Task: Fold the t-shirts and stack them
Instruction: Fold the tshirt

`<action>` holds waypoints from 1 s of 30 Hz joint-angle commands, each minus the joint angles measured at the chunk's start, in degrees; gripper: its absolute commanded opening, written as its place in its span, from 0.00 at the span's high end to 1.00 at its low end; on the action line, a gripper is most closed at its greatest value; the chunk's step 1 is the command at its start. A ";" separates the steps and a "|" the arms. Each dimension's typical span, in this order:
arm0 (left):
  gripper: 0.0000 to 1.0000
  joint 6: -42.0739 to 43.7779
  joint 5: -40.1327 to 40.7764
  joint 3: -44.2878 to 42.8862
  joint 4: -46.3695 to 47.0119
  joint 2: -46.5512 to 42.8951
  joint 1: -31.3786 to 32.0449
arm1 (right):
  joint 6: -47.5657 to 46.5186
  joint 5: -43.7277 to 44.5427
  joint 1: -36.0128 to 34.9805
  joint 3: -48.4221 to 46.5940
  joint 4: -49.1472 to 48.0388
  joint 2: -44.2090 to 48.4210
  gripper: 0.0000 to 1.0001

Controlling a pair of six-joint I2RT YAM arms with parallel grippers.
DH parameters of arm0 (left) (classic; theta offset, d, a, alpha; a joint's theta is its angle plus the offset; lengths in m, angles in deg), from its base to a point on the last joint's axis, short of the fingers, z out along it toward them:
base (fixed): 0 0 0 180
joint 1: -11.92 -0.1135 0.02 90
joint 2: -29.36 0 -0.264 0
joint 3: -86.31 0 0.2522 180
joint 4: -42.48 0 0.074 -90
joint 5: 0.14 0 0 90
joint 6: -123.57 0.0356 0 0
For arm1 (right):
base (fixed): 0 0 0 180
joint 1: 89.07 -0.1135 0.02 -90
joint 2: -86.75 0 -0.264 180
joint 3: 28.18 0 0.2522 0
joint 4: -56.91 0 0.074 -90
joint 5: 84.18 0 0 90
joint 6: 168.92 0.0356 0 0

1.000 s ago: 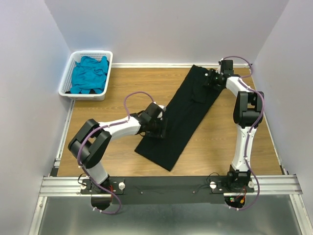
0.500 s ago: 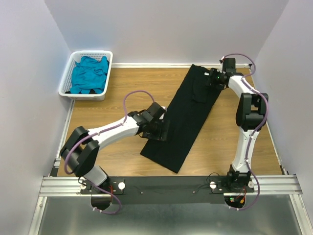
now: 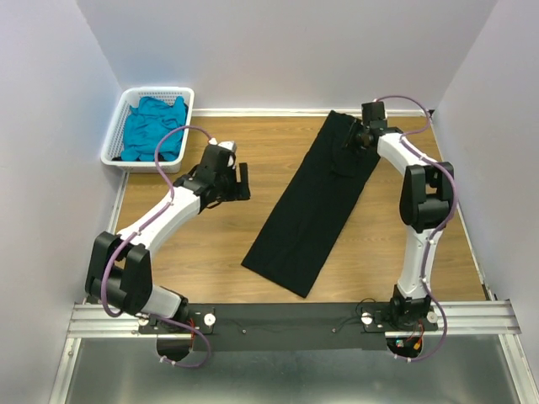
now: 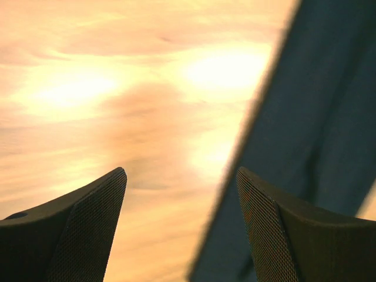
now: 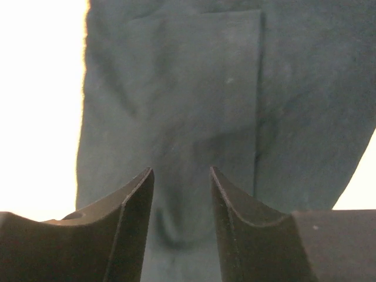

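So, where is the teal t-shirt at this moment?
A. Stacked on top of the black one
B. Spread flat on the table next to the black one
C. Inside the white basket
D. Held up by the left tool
C: the teal t-shirt lies crumpled inside the white basket at the far left corner of the table, well apart from the black t-shirt.

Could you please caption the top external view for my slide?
Long folded black t-shirt, right arm at its far end, left arm aside; teal t-shirt in basket.
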 commanded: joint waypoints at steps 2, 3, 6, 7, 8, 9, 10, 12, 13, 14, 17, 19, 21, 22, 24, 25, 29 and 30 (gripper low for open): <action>0.16 5.30 4.64 2.97 5.77 -3.02 -3.00 | 3.46 4.02 0.54 -6.34 -1.46 -8.34 0.50; 0.16 5.13 4.90 4.36 6.47 -3.37 -3.09 | 3.45 3.49 0.63 -7.14 -1.46 -9.32 0.50; 0.16 4.69 7.18 7.62 9.37 -4.43 -3.09 | 3.63 1.12 0.37 -9.43 -1.46 -12.83 0.50; 0.16 4.60 7.80 8.07 9.64 -4.52 -3.09 | 3.37 1.11 0.37 -10.05 -1.37 -13.72 0.50; 0.16 4.86 8.24 8.33 9.73 -4.43 -3.00 | 2.67 0.68 -0.16 -10.49 -1.37 -14.51 0.50; 0.16 4.95 8.68 8.77 9.73 -4.26 -3.00 | 2.40 0.15 -0.42 -11.45 -1.37 -15.99 0.50; 0.16 5.04 8.86 8.95 10.07 -4.17 -3.09 | 1.96 -0.29 -0.77 -12.24 -1.37 -16.88 0.50; 0.16 5.04 8.77 9.21 10.95 -4.08 -3.00 | 0.21 -3.54 -2.35 -13.91 -1.37 -18.64 0.50; 0.16 4.95 8.25 9.13 11.31 -3.91 -3.09 | -0.93 -5.11 -3.58 -15.40 -1.28 -20.12 0.50; 0.16 4.95 7.98 9.04 11.40 -3.82 -3.09 | -1.55 -6.08 -4.11 -16.37 -1.28 -21.01 0.50; 0.16 4.69 6.32 8.95 11.57 -3.38 -3.09 | -3.75 -9.25 -6.40 -20.06 -1.20 -23.65 0.50; 0.16 4.42 5.35 9.65 11.57 -3.55 -3.09 | -5.42 -10.66 -7.54 -21.91 -0.85 -24.62 0.49; 0.16 4.25 3.95 10.09 11.49 -4.17 -2.92 | -8.66 -12.15 -8.95 -23.76 -0.32 -25.32 0.49; 0.16 4.16 3.42 10.18 11.31 -4.43 -3.00 | -9.72 -12.25 -9.30 -24.02 -0.06 -25.33 0.49; 0.16 3.29 1.84 10.09 9.56 -5.22 -2.91 | -11.05 -11.90 -9.74 -23.94 1.00 -24.37 0.49; 0.16 3.02 1.31 10.27 8.59 -5.66 -2.83 | -11.14 -11.55 -9.83 -23.50 1.09 -23.58 0.48; 0.16 0.12 -1.95 11.49 6.31 -9.17 -2.21 | -10.88 -9.18 -10.18 -21.13 1.44 -16.64 0.38; 0.16 -0.32 -2.21 11.76 5.78 -10.57 -1.95 | -10.61 -8.82 -10.27 -20.52 1.61 -14.88 0.32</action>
